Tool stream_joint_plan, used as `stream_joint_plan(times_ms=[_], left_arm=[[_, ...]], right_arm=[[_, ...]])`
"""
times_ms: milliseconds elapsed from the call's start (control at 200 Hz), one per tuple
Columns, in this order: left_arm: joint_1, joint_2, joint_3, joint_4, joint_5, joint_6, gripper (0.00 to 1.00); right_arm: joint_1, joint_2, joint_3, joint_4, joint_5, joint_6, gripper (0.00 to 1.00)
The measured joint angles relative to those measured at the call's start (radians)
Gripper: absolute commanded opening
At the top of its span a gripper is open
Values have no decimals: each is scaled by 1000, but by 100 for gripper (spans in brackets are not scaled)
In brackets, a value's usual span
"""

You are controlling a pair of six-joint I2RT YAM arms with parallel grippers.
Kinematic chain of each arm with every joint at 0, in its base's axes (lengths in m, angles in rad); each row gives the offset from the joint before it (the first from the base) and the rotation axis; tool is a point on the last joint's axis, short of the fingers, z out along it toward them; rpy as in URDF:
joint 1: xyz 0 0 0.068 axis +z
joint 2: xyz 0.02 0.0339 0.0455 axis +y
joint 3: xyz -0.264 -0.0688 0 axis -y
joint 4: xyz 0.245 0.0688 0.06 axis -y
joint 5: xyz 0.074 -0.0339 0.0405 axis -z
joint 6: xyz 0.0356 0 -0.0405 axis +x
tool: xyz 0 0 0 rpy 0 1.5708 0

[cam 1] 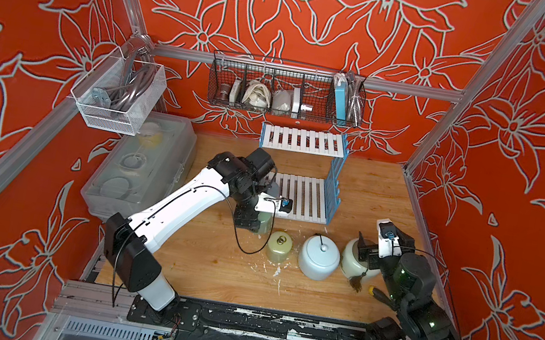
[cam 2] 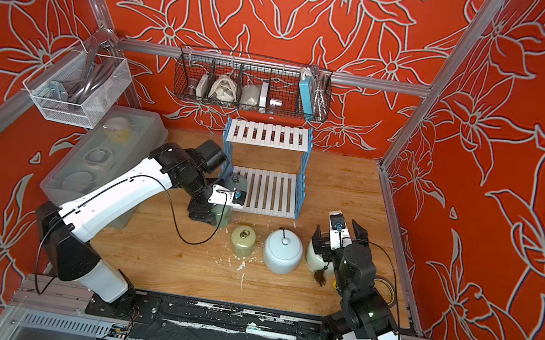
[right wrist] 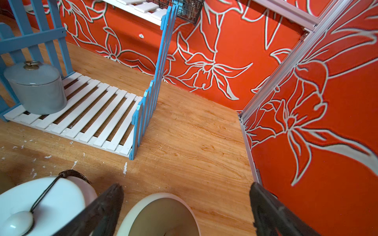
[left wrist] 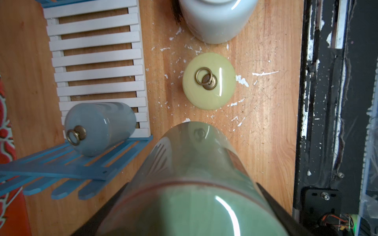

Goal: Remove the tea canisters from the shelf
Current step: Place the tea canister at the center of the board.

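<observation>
- My left gripper [left wrist: 190, 190] clasps the glossy green canister [left wrist: 190, 159], a smooth celadon cylinder, with one black finger on each flank.
- Beyond those fingertips, the olive canister [left wrist: 208, 81] stands on the scuffed wooden table [left wrist: 266, 102], a brass ring lying on its domed lid.
- To one side of these jaws, the grey-blue canister [left wrist: 98, 126] stands on the lower white slatted board of the shelf [left wrist: 96, 55], by its blue picket side.
- My right gripper [right wrist: 186, 187] gapes wide and empty above the rounded lid of the cream canister [right wrist: 161, 214].
- Beside one right finger sits the pale-blue-white canister [right wrist: 51, 200], a dark cord running from its knob.
</observation>
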Motion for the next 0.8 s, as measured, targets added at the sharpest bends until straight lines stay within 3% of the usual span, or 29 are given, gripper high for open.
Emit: stream_joint_plan(times_ms=[300, 796], left_arm=[[0, -88, -219, 84, -18, 4, 57], [34, -91, -449, 306, -34, 38, 58]], right_arm=[[0, 0, 0, 0, 0, -2, 100], [0, 5, -1, 1, 0, -4, 99]])
